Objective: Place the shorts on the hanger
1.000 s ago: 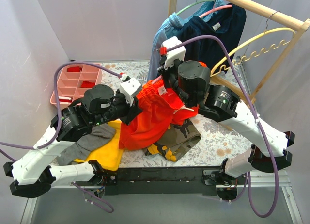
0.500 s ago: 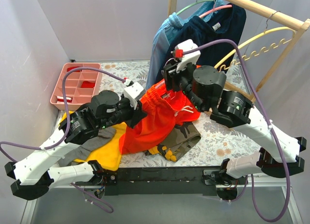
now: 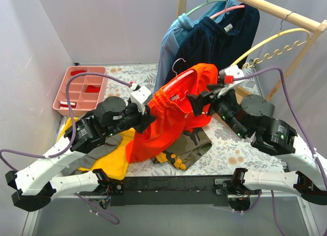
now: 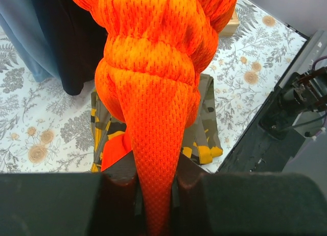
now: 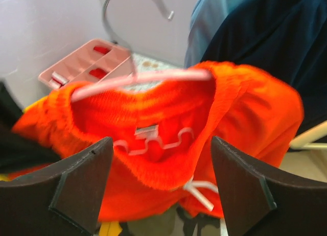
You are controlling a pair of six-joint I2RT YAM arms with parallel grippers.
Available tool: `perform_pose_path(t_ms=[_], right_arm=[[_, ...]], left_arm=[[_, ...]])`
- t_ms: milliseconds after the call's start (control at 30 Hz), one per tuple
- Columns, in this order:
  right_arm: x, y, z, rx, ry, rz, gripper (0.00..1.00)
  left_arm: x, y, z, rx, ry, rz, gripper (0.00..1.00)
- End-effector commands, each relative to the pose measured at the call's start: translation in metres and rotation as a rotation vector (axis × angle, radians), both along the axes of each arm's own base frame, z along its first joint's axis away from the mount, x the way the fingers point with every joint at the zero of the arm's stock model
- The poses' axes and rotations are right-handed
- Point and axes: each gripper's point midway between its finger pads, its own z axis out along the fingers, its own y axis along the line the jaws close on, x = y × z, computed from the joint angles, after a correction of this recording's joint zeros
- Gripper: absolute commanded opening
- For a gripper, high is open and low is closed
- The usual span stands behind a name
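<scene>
Left gripper (image 4: pixel 155 184) pinches the shorts (image 3: pixel 168 118); right gripper (image 5: pixel 161 144) gapes empty. Hanger (image 5: pixel 143 78) seems, through blur, seated in the waistband (image 5: pixel 153 105). Next: grasp it, release cloth, hang on rail (image 3: pixel 271 10)

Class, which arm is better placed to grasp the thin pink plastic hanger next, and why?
Likely right: the right gripper has open, empty jaws facing the thin pink plastic hanger; the left gripper is shut on the bright orange-red fabric shorts.
</scene>
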Motion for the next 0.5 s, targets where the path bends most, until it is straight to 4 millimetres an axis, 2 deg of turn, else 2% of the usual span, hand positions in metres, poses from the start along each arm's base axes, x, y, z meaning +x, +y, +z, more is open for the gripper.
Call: perform_pose_path(t_ms=[0, 100, 167, 200, 267, 300, 367, 400, 467], right_arm=[[-0.027, -0.005, -0.009, 0.093, 0.019, 0.135, 0.85], [-0.044, -0.007, -0.036, 0.097, 0.055, 0.212, 0.85], [-0.047, -0.015, -0.049, 0.109, 0.081, 0.201, 0.86], [-0.046, -0.014, -0.068, 0.106, 0.124, 0.188, 0.85], [-0.049, -0.016, -0.083, 0.118, 0.155, 0.188, 0.85], [-0.05, -0.013, -0.101, 0.117, 0.196, 0.187, 0.85], [-0.053, -0.012, -0.114, 0.119, 0.225, 0.199, 0.85], [-0.056, -0.007, -0.128, 0.102, 0.253, 0.217, 0.84], [-0.061, -0.003, -0.141, 0.084, 0.278, 0.247, 0.83]], left_arm=[[0.018, -0.008, 0.068, -0.135, -0.167, 0.036, 0.0], [0.03, -0.014, 0.079, -0.125, -0.192, 0.057, 0.0], [0.035, -0.018, 0.088, -0.122, -0.223, 0.061, 0.0], [0.039, -0.023, 0.094, -0.126, -0.233, 0.06, 0.0], [0.045, -0.028, 0.1, -0.115, -0.259, 0.058, 0.0], [0.052, -0.034, 0.104, -0.105, -0.265, 0.066, 0.0], [0.058, -0.04, 0.105, -0.08, -0.28, 0.063, 0.0], [0.061, -0.049, 0.102, -0.067, -0.276, 0.043, 0.0], [0.066, -0.056, 0.112, -0.078, -0.303, 0.037, 0.0]])
